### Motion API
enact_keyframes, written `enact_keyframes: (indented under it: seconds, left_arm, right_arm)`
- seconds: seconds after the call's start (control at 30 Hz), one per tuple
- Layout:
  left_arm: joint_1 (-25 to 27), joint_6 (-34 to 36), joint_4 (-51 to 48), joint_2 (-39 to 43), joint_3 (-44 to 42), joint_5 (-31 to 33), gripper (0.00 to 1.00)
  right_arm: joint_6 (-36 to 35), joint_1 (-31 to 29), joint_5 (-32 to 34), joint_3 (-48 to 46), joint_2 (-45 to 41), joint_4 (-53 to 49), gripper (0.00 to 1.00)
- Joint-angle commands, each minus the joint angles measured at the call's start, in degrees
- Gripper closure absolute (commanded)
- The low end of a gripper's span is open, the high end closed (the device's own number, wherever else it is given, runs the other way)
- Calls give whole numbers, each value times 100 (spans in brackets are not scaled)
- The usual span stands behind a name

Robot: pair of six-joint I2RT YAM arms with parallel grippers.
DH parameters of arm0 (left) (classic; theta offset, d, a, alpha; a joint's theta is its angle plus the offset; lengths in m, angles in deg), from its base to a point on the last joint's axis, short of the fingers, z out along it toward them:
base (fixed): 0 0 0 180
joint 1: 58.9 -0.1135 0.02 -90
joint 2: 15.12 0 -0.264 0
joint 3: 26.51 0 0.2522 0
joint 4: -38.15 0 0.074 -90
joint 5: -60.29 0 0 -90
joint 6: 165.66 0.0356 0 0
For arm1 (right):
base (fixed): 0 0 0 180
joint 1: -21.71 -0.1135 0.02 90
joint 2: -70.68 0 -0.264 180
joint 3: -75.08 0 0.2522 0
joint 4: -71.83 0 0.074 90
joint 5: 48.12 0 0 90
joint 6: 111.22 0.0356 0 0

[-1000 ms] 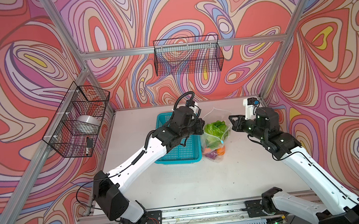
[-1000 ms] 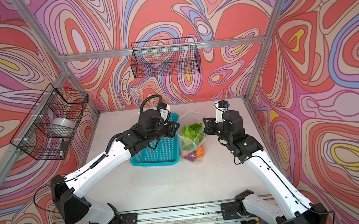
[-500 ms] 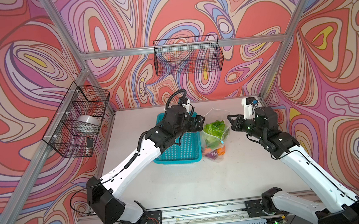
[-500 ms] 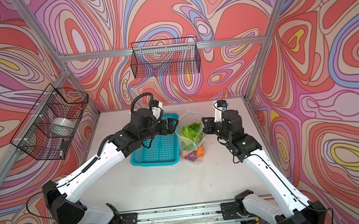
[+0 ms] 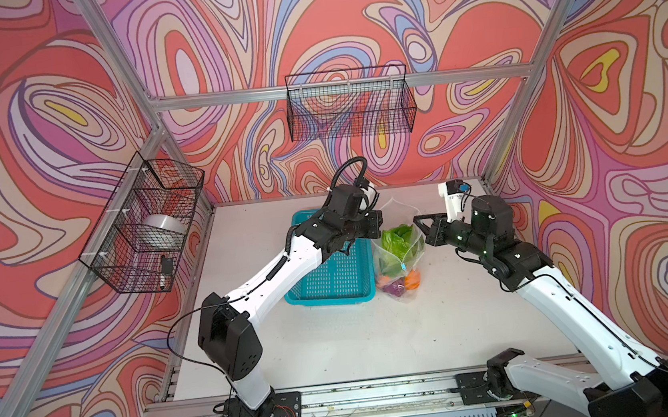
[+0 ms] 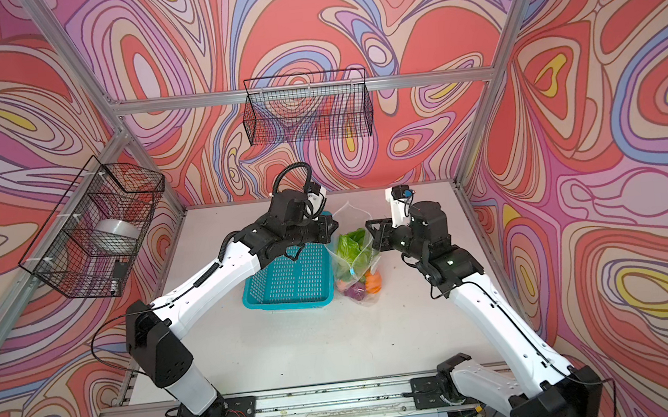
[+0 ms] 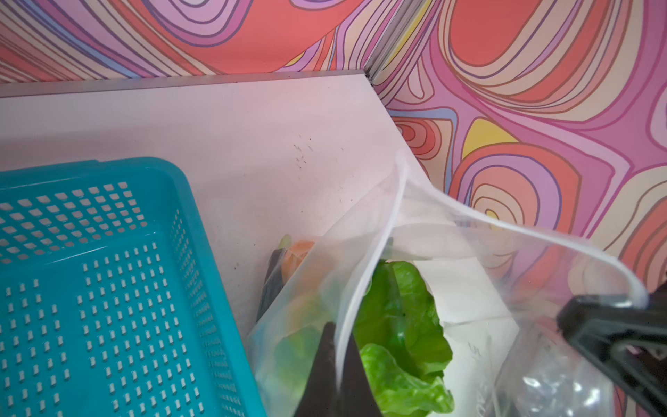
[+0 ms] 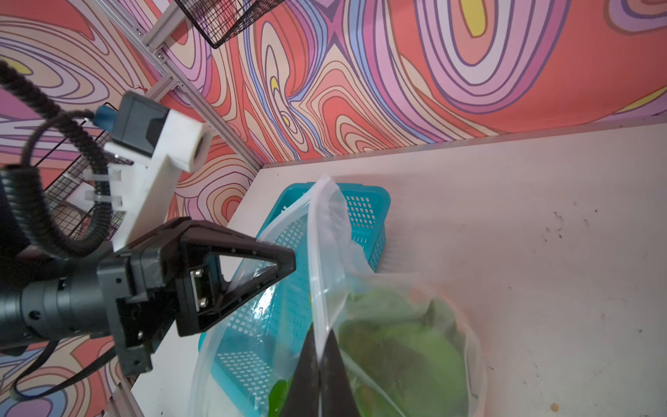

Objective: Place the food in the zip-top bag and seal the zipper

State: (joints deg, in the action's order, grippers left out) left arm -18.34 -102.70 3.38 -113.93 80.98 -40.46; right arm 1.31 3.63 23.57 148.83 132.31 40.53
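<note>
My left fingers [image 7: 321, 372] pinch the zip-top bag [image 5: 411, 252] rim, nearly closed; my right fingers [image 8: 335, 379] pinch its opposite rim. Bag sits on the table [image 5: 337, 343] just beside the teal basket [image 5: 339, 276], food [image 5: 397, 240] inside, mouth agape.

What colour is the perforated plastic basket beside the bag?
Teal. The basket shows best in the left wrist view.

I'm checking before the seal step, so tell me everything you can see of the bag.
The bag is clear floppy plastic, upright on the table beside the basket, mouth open. Inside, lettuce shows above a pumpkin and onion. The left pincer and right pincer each pinch its rim.
</note>
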Motion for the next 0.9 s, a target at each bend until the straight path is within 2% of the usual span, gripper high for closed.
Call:
enact_keyframes:
  seconds: [0.0, 0.03, 0.1, 0.27, 0.33, 0.57, 0.87]
  left_arm:
    - [-38, -155, 185, -55, 247, 51, 100]
    - [-56, -217, 252, -68, 238, 103, 100]
    - [-81, -327, 333, -81, 206, 210, 100]
    - [-119, -550, 546, 9, -74, 336, 100]
    - [-118, -615, 752, 66, -207, 345, 100]
    - [-118, -821, 1062, 133, -479, 309, 100]
    - [-127, -802, 1057, 138, -466, 279, 100]
  right_arm:
    - [-315, -10, -233, 95, -135, 83, 66]
    - [-343, -11, -252, 45, -230, 129, 61]
    - [-395, -12, -348, -89, -427, 229, 57]
    - [-451, -74, -845, -98, -694, -112, 56]
    - [-514, -248, -841, -17, -737, -455, 57]
    - [-374, -1120, -259, 174, -639, -1358, 56]
    - [-296, -2120, 609, -152, -701, -1803, 52]
